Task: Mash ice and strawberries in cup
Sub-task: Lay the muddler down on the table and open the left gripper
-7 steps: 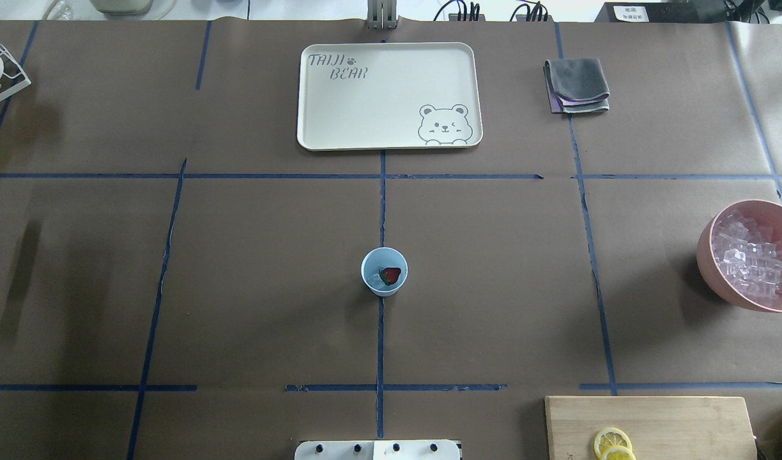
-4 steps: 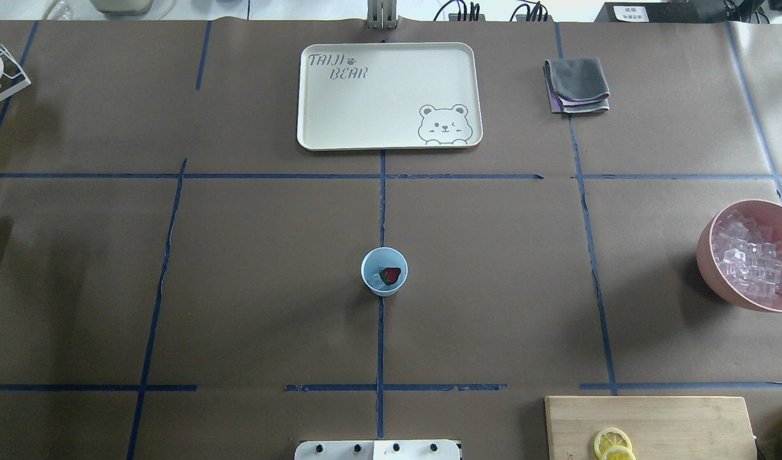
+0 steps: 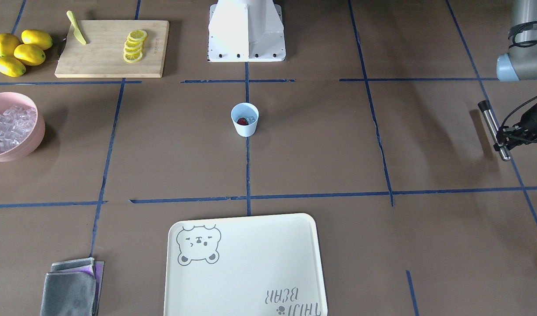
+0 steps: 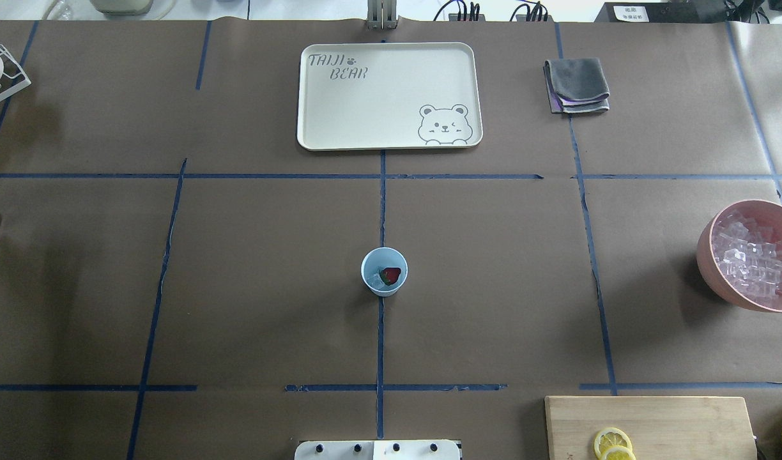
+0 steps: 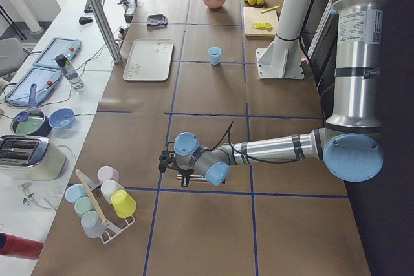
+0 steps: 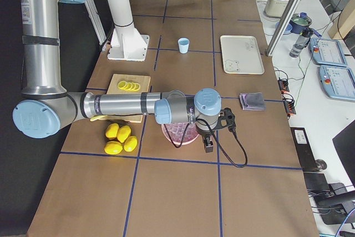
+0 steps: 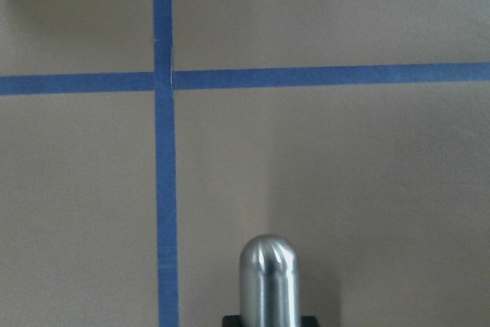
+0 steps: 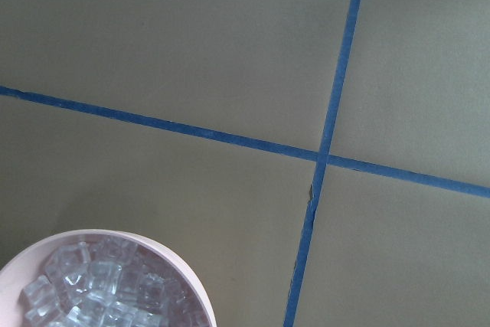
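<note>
The pale-blue cup point(image 4: 384, 285) stands upright near the table's middle on a blue tape line; it also shows in the front view point(image 3: 245, 127). Inside it lie a dark-red strawberry point(image 4: 391, 275) and a few clear pieces of ice point(image 4: 375, 273). My left gripper point(image 3: 502, 137) is far off at the table's left end, shut on a metal rod point(image 3: 490, 120) whose rounded tip shows in the left wrist view point(image 7: 268, 277). My right gripper point(image 6: 209, 144) hangs by the pink bowl; it is open.
A pink bowl point(image 4: 709, 259) full of ice cubes stands at the right edge. A cream bear tray point(image 4: 389, 96) and a folded grey cloth point(image 4: 576, 85) lie at the far side. A cutting board point(image 3: 106, 57) with lemon slices, a knife and whole lemons point(image 3: 18, 52) lies near the base.
At the overhead view's left edge the rod and left gripper slid almost out of view, then the rod's tip came back in. The cup has not moved.
</note>
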### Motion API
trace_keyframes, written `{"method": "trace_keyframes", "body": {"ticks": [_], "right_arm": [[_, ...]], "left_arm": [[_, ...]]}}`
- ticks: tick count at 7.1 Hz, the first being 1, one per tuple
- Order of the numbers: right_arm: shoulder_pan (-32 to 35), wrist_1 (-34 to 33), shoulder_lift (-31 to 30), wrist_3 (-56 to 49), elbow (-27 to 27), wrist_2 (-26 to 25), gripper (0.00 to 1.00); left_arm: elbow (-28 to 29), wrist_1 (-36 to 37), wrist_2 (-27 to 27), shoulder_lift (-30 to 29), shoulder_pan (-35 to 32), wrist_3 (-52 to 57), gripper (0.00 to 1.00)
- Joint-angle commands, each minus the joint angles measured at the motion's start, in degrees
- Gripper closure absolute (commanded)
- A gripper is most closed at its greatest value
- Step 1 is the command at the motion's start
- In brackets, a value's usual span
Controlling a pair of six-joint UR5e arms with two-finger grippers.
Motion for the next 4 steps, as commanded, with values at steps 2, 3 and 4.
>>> {"method": "trace_keyframes", "body": {"ticks": [2, 3, 4], "right_arm": [[0.0, 0.08, 0.17, 0.0, 0.34, 0.08, 0.01], [0.0, 0.08, 0.26, 0.0, 0.35, -0.01, 0.01], [0.0, 0.08, 0.26, 0.08, 0.35, -0.01, 0.01]], "left_arm": [[-0.4, -0.08, -0.29, -0.15, -0.08, -0.22, 0.0], [-0.58, 0.36, -0.81, -0.5, -0.86, 0.04, 0.0], [-0.76, 2.27, -0.99, -0.41, -1.74, 0.22, 0.0]]}}
